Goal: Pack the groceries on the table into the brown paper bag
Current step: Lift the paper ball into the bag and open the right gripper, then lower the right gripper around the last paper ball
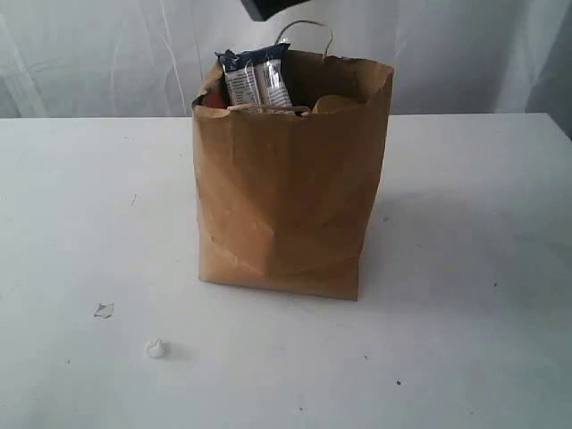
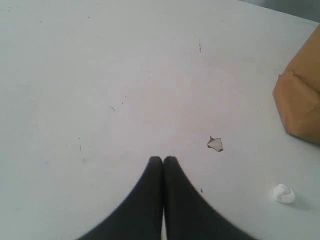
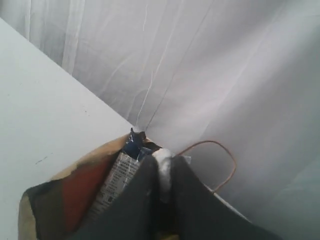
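Exterior view: before the worktop, angled slightly down, brown paper bag centred at middle range. Left wrist view: close above the worktop, facing steeply down past the left fingers; shares the bag's base corner, white scrap and chip with the exterior. Right wrist view: close over the bag mouth, facing the curtain.

brown paper bag interior mostly hidden

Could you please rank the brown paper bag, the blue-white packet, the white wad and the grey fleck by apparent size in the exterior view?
1. brown paper bag
2. long blue-white packet, only its top showing
3. white wad and grey fleck: both tiny, too alike to rank
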Robot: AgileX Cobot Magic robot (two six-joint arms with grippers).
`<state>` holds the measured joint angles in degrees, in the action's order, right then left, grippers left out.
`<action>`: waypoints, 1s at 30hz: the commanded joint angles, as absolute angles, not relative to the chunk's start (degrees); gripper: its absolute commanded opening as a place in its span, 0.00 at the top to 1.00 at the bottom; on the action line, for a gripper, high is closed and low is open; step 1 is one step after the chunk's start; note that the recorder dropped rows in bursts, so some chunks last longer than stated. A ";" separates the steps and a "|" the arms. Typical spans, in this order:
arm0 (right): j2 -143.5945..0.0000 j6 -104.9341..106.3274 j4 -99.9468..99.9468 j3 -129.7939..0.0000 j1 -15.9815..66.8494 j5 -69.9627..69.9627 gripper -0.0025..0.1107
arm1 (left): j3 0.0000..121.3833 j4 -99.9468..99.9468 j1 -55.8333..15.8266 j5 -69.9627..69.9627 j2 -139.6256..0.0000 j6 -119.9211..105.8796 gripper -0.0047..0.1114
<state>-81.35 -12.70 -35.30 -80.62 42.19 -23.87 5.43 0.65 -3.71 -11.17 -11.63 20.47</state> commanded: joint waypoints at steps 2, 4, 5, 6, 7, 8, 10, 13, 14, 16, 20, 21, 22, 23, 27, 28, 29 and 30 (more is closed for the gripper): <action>-87.55 -17.10 -34.88 -80.55 40.62 -21.77 0.76 | 5.41 1.28 -4.00 -11.11 -11.37 20.63 0.96; -89.24 -17.10 -32.45 -80.55 40.62 -22.70 0.70 | 5.41 1.28 -4.00 -11.11 -11.37 20.63 0.96; -89.79 -17.10 -31.30 -80.55 40.62 -23.10 0.67 | 5.41 1.28 -4.00 -11.11 -11.37 20.63 0.96; -90.12 -17.10 -29.79 -80.55 40.62 -23.73 0.65 | 5.41 1.28 -4.00 -11.11 -11.37 20.63 0.96; -90.37 -17.10 -28.09 -80.55 40.62 -24.29 0.64 | 5.41 1.28 -4.00 -11.11 -11.37 20.63 0.96; -90.37 -17.10 -27.29 -80.55 40.62 -24.70 0.64 | 5.41 1.28 -4.00 -11.11 -11.37 20.63 0.96; -90.19 -17.10 -25.80 -80.55 40.62 -25.55 0.64 | 5.41 1.28 -4.00 -11.11 -11.37 20.63 0.96; -88.66 -17.10 -24.04 -80.55 41.10 -25.42 0.64 | 5.41 1.28 -4.00 -11.11 -11.37 20.63 0.96; -87.99 -17.10 -24.04 -80.55 41.38 -25.27 0.64 | 5.41 1.28 -4.00 -11.11 -11.37 20.63 0.96; -86.12 -16.99 -24.04 -80.55 42.34 -25.30 0.64 | 5.41 1.28 -4.00 -11.11 -11.37 20.63 0.96; -82.13 -16.74 -21.40 -80.55 44.60 -25.53 0.64 | 5.41 1.28 -4.00 -11.11 -11.37 20.63 0.96; -81.43 -16.74 -20.39 -80.55 45.23 -25.53 0.64 | 5.41 1.28 -4.00 -11.11 -11.37 20.63 0.96; -80.68 -16.74 -19.52 -80.55 46.19 -25.53 0.66 | 5.41 1.28 -4.00 -11.11 -11.37 20.63 0.96; -80.07 -16.43 -19.11 -80.55 47.35 -25.53 0.69 | 5.41 1.28 -4.00 -11.11 -11.37 20.63 0.96; -79.40 -11.33 -16.26 -80.55 51.97 -25.27 0.83 | 5.41 1.28 -4.00 -11.11 -11.37 20.63 0.96; -79.40 -8.77 -14.44 -80.55 53.20 -25.15 0.86 | 5.41 1.28 -4.00 -11.11 -11.37 20.63 0.96; -79.53 -6.62 -12.08 -80.55 53.97 -24.97 0.89 | 5.41 1.28 -4.00 -11.11 -11.37 20.63 0.96; -79.69 -4.17 -9.84 -80.55 54.70 -24.95 0.92 | 5.41 1.28 -4.00 -11.11 -11.37 20.63 0.96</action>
<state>-79.69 -10.24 -15.10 -80.62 52.64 -25.50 5.43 0.65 -3.71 -11.17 -11.63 20.47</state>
